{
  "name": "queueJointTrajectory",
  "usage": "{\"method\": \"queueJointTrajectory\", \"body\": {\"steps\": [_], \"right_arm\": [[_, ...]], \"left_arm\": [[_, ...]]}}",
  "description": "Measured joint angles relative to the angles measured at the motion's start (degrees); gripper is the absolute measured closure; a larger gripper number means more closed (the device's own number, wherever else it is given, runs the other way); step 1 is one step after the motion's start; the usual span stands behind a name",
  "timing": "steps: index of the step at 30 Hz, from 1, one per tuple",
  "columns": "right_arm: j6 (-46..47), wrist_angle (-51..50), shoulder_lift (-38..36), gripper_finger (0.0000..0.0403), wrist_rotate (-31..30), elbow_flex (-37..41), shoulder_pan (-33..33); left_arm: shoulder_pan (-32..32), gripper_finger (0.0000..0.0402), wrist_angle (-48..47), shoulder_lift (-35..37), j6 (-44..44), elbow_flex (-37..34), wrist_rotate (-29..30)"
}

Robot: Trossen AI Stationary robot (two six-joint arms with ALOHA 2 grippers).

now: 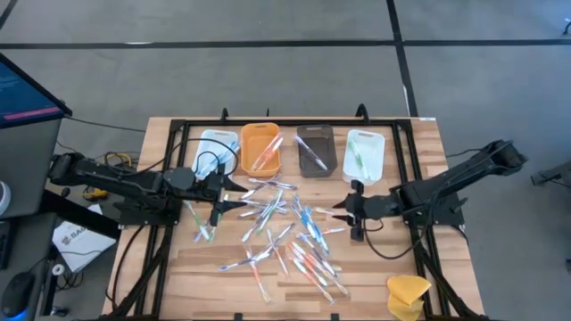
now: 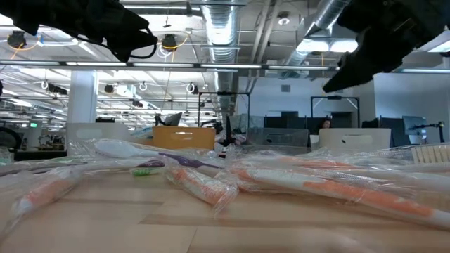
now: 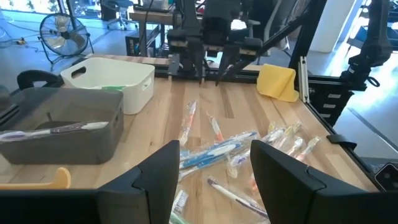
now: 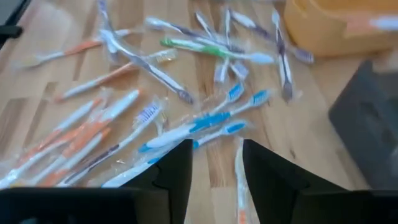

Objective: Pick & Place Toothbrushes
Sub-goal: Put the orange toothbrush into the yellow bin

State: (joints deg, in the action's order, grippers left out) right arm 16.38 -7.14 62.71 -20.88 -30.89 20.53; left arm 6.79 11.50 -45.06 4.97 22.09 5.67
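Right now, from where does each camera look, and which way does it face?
High: above, looking down on both arms and the wooden slatted table.
Low: table height, across wrapped toothbrushes; arms overhead.
Left wrist: past its open fingers toward the yellow sponge-like lump and right arm.
Right wrist: over its fingers onto toothbrushes.
Shared: high and left wrist both show the lump.

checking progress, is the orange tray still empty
No, the orange tray holds at least one toothbrush in the high view.
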Motion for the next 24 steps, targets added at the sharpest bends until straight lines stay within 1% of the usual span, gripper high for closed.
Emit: {"method": "queueJointTrajectory", "body": {"steps": [2,9,12,16,20,24], "right_arm": [[2.02,0.03,1.30,0.0252,0.00,-0.01,-0.12],[1.82,0.06,5.58,0.0191,-0.01,-0.02,-0.41],[1.68,0.07,7.60,0.0175,-0.02,-0.02,-0.45],[0.55,0.21,10.61,0.0172,-0.03,-0.02,-0.45],[-1.36,0.97,14.36,0.0182,-0.17,-0.02,-0.47],[-1.51,4.70,18.12,0.0195,-0.17,-0.07,-1.30]], "left_arm": [[0.00,0.0211,0.01,0.00,-0.01,0.01,0.03],[0.00,0.0211,0.06,0.00,-0.11,0.01,0.15],[-0.14,0.0211,0.32,0.00,-2.75,0.01,1.76],[-0.03,0.0211,0.66,0.00,-2.48,0.00,2.10],[0.00,0.0211,1.02,0.00,-1.25,0.02,2.09],[0.00,0.0211,1.16,0.00,-1.14,0.00,2.12]]}}
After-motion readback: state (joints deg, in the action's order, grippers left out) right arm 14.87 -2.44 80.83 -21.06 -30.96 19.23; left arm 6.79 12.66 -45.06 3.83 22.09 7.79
